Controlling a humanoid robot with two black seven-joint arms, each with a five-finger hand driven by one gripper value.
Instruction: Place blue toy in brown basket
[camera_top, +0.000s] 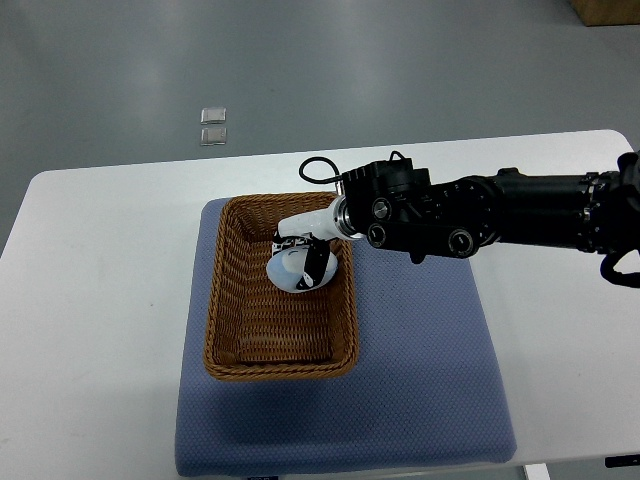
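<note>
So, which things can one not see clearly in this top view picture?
- Blue toy: the right hand over the brown basket covers part of it.
- Left arm: outside the picture.
- Two small clear items on the floor: too small to identify.
- Brown box: cut by the top edge.

Right arm (500, 215) stretches in across the table (90, 300), blocking the brown basket (225, 330)'s far right corner, with the right hand (300, 262) low inside. The basket's near half lies open from above; its woven walls ring it. The blue mat (430, 380) beside it is bare.
</note>
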